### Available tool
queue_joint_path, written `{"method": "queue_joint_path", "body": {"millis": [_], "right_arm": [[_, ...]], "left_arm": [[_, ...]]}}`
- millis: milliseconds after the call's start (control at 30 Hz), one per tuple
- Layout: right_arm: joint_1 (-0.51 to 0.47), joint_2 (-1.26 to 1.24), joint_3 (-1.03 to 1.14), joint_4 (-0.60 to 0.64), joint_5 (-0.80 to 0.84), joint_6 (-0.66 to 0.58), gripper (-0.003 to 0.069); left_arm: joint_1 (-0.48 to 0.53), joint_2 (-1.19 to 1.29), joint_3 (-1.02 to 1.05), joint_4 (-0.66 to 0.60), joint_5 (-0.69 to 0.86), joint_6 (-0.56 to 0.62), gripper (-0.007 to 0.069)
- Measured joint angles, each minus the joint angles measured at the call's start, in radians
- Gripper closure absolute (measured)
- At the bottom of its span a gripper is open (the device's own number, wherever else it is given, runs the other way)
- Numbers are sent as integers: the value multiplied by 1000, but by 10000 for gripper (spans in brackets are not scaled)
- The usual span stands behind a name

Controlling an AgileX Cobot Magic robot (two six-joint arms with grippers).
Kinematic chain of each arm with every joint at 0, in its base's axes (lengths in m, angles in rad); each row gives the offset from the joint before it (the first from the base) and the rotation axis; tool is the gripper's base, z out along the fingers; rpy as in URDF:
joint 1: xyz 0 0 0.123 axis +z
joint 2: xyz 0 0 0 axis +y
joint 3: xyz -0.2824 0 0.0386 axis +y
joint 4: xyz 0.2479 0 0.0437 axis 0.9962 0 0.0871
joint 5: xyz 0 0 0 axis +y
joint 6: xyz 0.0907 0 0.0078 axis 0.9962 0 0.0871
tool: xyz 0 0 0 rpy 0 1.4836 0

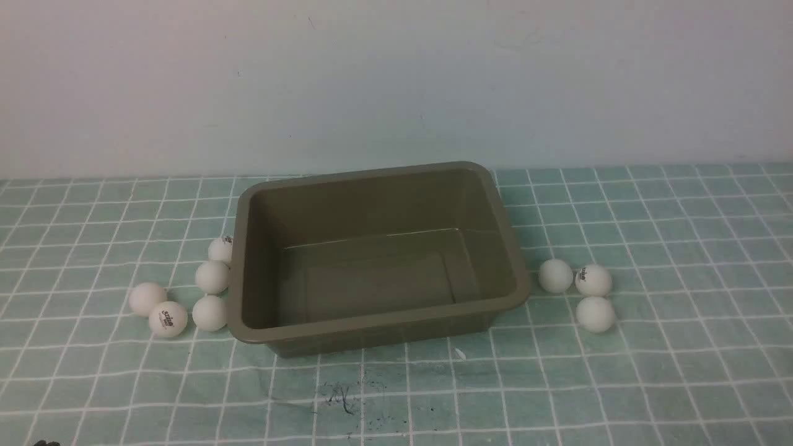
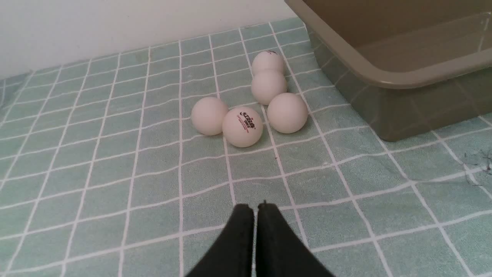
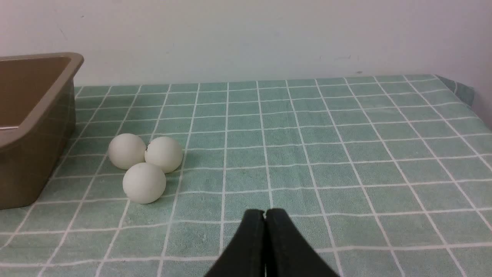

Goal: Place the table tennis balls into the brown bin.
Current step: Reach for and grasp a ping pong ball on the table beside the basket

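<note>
So there's this olive-brown rectangular plastic bin with rounded corners and a flared rim point(image 1: 384, 325) sitting a bit crooked in the middle of the desk covered in green cloth with a white grid point(image 1: 681, 371), its right end turned a little toward the far side. All eight matte white table tennis balls are out on the cloth, and the bin's got nothing in it. Five are hanging out on the left: a white ball with a dark logo point(image 1: 221, 249) is the farthest one, tucked close to the bin's left wall, then a plain white ball point(image 1: 212, 277) just nearer, then another plain white ball point(image 1: 210, 313) nearer again. Further left there's a pair, a plain white ball point(image 1: 148, 299) and a logo-printed white ball point(image 1: 168, 319) on its near right side. The other three are bunched up right of the bin: a plain white ball point(image 1: 556, 275) nearest the bin, a white ball with dark print point(image 1: 593, 281) just right of it, and a plain white ball point(image 1: 595, 314) on the near side of those two. As for the robot, the black left pincer point(image 2: 255, 207) is pinched narrow with nothing in it, and the black right pincer point(image 3: 265, 213) is closed up too, also holding nothing. Off-white wall point(image 1: 396, 87) behind it all.
</note>
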Motion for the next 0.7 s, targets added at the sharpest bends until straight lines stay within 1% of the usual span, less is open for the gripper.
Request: {"method": "queue_joint_path", "body": {"millis": [700], "right_arm": [[0,0,0,0,0,0,673]], "left_arm": [[0,0,0,14,0,8,629]]}}
